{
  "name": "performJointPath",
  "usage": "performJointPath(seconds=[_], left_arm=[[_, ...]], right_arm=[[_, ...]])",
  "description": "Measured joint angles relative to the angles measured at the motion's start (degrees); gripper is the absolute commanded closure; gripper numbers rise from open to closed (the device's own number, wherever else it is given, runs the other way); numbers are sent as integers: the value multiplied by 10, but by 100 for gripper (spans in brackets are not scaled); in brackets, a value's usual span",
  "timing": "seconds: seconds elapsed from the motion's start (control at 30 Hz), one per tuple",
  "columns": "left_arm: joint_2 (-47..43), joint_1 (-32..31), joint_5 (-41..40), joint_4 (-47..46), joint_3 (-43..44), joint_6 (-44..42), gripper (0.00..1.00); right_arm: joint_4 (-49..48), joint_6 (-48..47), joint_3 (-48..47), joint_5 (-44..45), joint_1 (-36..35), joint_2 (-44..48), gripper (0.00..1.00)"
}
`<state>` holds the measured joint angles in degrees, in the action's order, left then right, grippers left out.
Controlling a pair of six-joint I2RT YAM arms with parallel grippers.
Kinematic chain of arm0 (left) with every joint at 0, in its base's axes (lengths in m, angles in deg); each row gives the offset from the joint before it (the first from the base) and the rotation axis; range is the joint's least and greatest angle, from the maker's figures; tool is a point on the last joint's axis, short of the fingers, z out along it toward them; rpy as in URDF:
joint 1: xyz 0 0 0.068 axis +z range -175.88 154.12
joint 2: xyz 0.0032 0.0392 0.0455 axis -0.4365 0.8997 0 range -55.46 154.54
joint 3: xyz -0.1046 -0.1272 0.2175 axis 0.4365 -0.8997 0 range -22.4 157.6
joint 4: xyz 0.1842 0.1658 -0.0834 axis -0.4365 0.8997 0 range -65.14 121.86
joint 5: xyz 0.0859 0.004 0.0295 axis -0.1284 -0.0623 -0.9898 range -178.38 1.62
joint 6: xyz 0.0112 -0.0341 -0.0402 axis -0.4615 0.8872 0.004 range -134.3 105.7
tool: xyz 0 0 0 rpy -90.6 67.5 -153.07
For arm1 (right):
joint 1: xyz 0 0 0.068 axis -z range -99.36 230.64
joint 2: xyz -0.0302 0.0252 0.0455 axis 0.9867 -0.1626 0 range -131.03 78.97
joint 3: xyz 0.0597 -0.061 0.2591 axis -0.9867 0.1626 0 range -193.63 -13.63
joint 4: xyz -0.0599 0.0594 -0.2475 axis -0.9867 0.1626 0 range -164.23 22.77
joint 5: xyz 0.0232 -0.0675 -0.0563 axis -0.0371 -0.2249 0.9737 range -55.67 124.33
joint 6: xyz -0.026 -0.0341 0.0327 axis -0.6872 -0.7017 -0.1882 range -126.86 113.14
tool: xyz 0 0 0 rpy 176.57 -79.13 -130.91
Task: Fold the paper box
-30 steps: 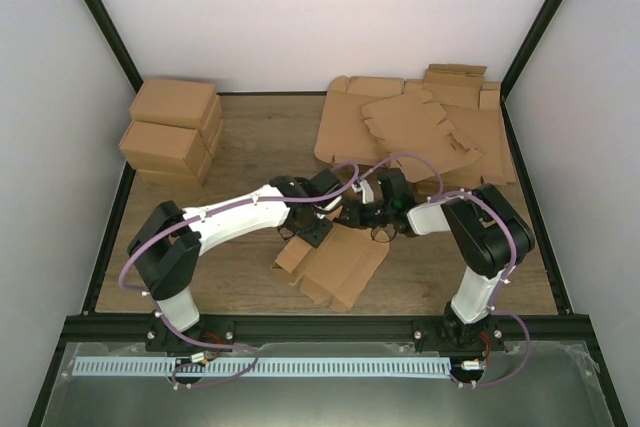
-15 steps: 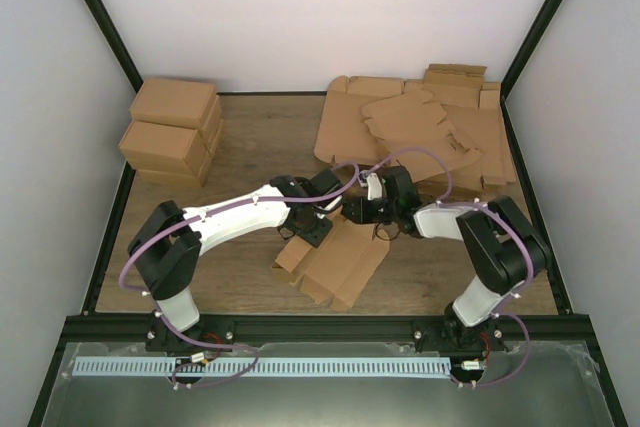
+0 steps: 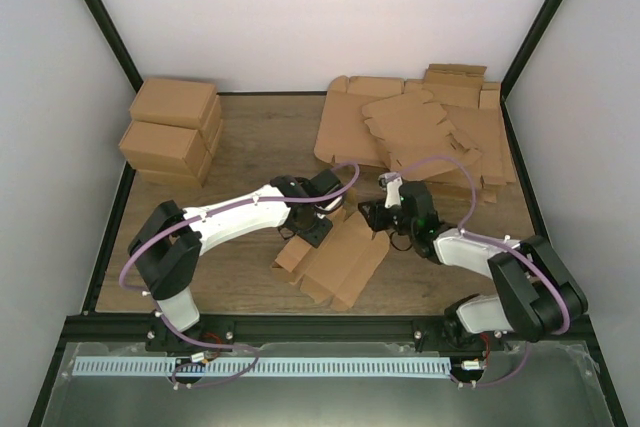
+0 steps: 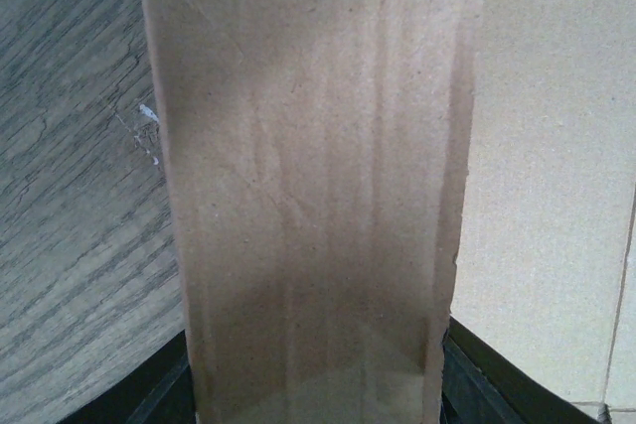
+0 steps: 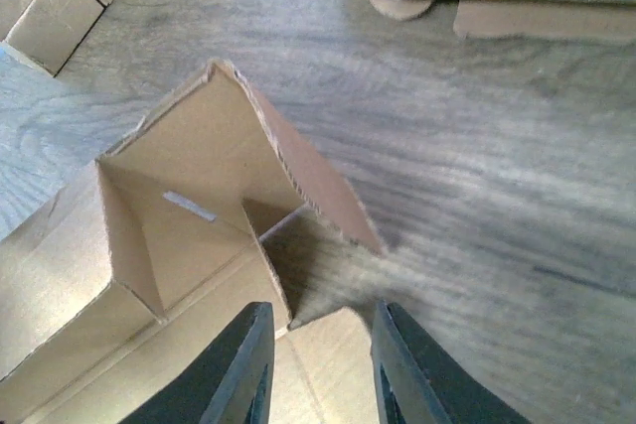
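Your brown corrugated-cardboard die-cut paper box (image 3: 335, 259) lies half-formed at the near middle of the wooden table (image 3: 250, 147), with one corner wall raised. The left gripper (image 3: 316, 231) stays clamped across a flap. The right gripper (image 5: 321, 320) has just backed off, slightly parted and empty, so that wall likely stands unsupported.

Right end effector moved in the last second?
Yes. The right end effector has drawn back rightward.

The right hand (image 5: 320, 330) has backed off the paper box (image 3: 340, 259) (fingers parting).
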<state>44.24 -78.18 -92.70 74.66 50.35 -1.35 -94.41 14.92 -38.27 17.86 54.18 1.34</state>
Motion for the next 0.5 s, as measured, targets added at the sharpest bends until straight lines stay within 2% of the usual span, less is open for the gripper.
performJointPath(seconds=[0.3, 0.5], left_arm=[[0, 0, -2, 0, 0, -2, 48], [0, 0, -2, 0, 0, -2, 48]], right_arm=[[0, -56, -39, 8, 10, -19, 47], [2, -68, -43, -2, 50, -39, 45]])
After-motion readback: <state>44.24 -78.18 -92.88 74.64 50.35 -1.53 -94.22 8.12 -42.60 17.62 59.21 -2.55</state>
